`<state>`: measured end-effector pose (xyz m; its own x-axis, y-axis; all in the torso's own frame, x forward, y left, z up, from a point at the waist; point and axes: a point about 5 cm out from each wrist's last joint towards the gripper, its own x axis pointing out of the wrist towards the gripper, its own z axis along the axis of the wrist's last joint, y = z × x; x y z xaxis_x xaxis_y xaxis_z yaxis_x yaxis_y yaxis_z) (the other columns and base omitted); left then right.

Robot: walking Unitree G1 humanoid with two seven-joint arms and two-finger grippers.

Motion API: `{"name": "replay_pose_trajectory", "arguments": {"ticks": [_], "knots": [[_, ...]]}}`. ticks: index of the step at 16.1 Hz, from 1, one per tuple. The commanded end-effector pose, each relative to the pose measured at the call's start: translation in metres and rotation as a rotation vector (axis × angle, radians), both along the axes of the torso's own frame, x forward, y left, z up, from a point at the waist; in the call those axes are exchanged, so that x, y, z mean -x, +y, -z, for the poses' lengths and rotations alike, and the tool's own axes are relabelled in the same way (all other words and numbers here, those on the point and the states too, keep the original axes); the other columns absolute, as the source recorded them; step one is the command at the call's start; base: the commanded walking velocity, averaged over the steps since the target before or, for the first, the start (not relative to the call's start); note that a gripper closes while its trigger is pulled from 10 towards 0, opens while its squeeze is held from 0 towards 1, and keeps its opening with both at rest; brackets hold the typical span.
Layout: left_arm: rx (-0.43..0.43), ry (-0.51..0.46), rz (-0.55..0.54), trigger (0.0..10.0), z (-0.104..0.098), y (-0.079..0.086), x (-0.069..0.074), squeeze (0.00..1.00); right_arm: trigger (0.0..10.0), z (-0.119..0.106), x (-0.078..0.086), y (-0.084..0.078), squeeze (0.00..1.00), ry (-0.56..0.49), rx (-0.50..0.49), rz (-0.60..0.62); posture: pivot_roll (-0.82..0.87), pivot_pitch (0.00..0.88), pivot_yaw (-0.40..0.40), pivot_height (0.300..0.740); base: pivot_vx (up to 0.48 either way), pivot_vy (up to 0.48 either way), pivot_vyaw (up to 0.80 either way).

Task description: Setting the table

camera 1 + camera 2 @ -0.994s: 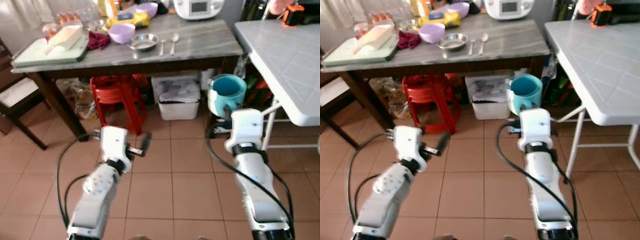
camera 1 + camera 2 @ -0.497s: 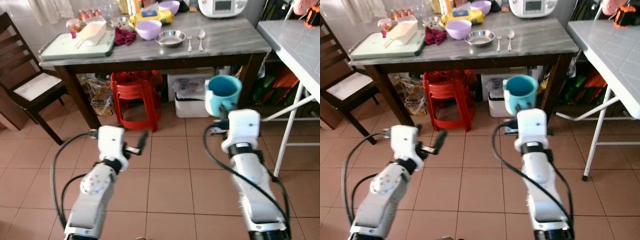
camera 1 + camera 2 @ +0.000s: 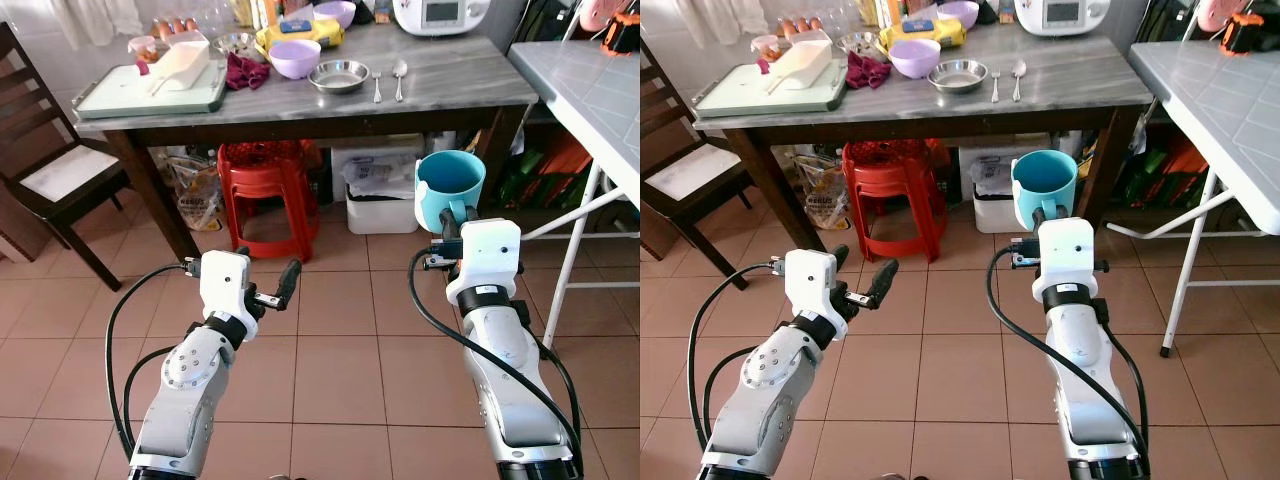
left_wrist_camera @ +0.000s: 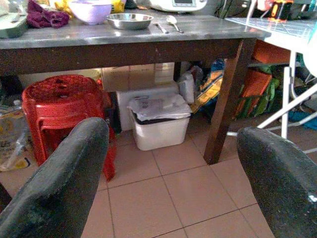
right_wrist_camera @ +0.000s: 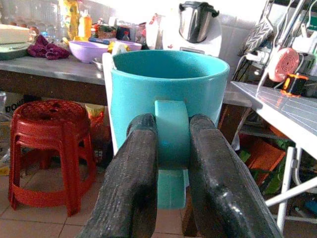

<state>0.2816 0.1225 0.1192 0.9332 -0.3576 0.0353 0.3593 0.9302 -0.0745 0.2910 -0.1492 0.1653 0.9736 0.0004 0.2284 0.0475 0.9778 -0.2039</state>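
My right gripper point(image 5: 171, 131) is shut on the handle of a teal mug point(image 3: 449, 190), held upright above the tiled floor in front of the grey marble table point(image 3: 450, 85). On that table lie a steel bowl point(image 3: 338, 75), a fork point(image 3: 378, 85) and a spoon point(image 3: 399, 75), with a purple bowl point(image 3: 296, 58) behind them. My left gripper point(image 3: 862, 265) hangs open over the floor, nothing between its fingers point(image 4: 69, 168).
A red stool point(image 3: 265, 190) and a white bin point(image 3: 385, 195) stand under the table. A dark chair point(image 3: 50, 170) is at the left. A white folding table point(image 3: 590, 90) juts in at the right. A pale green tray point(image 3: 130, 95) and a rice cooker point(image 3: 443, 14) sit on the marble table.
The camera has swung left, bringing more of the chair into view. The mug stays in my right gripper and both arms keep their pose.
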Motion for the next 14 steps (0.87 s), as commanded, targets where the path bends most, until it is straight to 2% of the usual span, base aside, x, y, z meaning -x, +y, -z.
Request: {"name": "replay_pose_trajectory", "arguments": {"ticks": [1,14], "knots": [[-0.003,-0.022,0.002,10.0,-0.0051,0.0014,-0.0009,0.0,10.0,-0.0062,-0.0004,0.0012,0.0,-0.031,-0.006,-0.006,-0.08,0.091,0.08,0.74,0.255,0.0,0.0],[0.009,-0.02,0.03,10.0,-0.0044,-0.0035,-0.0018,0.0,10.0,-0.0057,0.0009,0.0005,0.0,-0.029,-0.005,-0.005,-0.08,0.089,0.083,0.74,0.337,0.0,0.0]]}}
